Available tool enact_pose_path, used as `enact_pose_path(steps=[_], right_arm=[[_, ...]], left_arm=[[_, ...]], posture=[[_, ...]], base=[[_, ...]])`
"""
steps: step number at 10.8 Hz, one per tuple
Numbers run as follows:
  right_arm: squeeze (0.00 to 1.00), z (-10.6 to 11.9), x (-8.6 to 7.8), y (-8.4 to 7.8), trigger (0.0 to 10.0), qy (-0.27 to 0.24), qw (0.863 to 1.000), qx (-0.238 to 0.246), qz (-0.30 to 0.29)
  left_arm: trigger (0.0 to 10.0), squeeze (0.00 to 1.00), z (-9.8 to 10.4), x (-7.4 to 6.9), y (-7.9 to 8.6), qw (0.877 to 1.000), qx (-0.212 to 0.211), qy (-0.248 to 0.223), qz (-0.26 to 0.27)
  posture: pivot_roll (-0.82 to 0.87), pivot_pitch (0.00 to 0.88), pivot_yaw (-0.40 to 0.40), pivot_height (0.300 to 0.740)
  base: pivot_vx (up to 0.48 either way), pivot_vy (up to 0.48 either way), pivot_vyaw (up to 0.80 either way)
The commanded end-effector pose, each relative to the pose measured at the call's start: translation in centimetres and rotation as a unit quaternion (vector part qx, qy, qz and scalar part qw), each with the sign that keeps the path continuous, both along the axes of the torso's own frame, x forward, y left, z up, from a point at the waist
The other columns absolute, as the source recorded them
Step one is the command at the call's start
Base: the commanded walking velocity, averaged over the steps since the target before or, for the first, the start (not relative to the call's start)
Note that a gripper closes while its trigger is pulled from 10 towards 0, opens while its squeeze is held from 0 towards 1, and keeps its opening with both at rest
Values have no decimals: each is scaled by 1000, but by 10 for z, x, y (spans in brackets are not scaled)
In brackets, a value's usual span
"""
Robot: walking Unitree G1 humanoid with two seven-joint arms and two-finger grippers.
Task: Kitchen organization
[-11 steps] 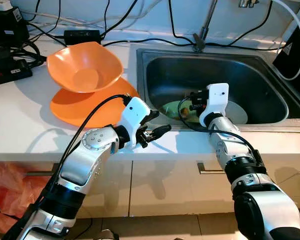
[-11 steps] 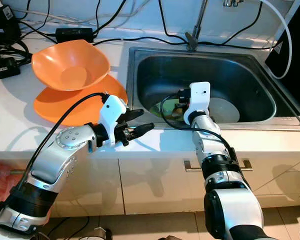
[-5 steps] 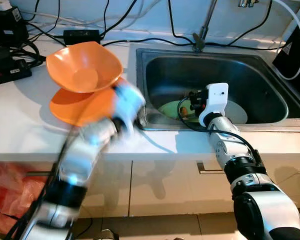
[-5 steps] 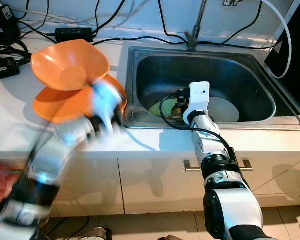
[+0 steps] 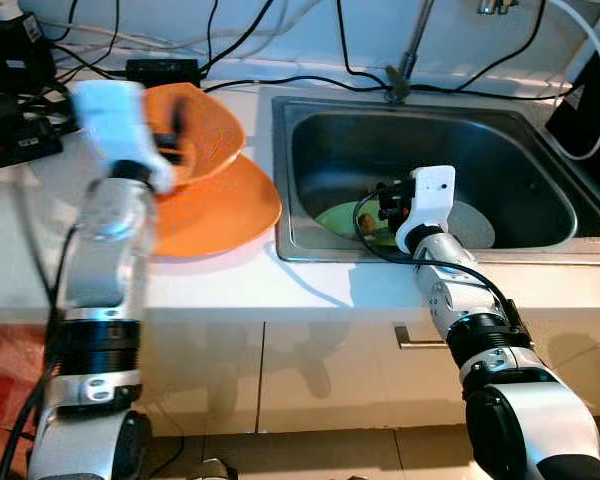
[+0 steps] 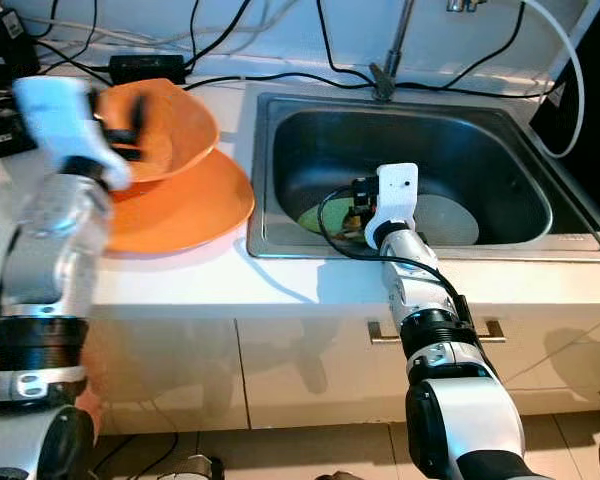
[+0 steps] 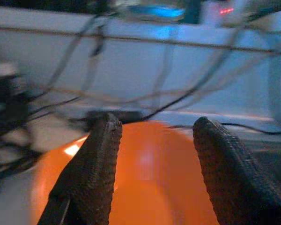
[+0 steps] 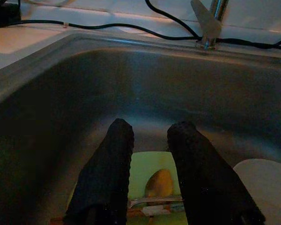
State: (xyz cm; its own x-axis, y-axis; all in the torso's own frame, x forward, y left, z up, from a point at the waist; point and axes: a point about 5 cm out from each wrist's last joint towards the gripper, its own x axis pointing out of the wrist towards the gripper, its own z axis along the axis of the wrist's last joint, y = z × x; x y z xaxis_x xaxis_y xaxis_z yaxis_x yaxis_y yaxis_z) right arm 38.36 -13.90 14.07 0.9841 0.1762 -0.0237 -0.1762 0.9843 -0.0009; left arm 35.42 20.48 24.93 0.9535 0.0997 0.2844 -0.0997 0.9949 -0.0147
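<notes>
Reaching with my left hand (image 7: 154, 173), fingers spread wide and empty, I aim at the orange bowl (image 5: 205, 135) in the upper left, stacked on the orange plate (image 5: 220, 205). I should straddle its rim squarely. My right hand (image 8: 150, 187), slightly parted and empty, hovers in the sink (image 5: 480, 140) above the green plate (image 8: 152, 171).

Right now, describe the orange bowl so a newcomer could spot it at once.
On the white counter left of the steel sink, an orange plate lies flat. The orange bowl sits on its far edge, beside the left tool. It is deep and curved; the plate is shallow.
</notes>
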Motion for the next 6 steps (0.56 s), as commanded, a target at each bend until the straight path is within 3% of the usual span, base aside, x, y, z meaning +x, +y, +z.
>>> enact_pose_path(steps=[1,6], right_arm=[[0,-28,-10,0,10000,56,998,0,0],[0,-28,-9,0,10000,54,999,-1,-1]], left_arm=[[10000,0,-1,2,8,999,-10,12,34],[10000,0,-9,0,25,990,-80,31,109]], posture=[[99,60,-70,740],[98,51,-68,740]], base=[[0,0,0],[0,0,0]])
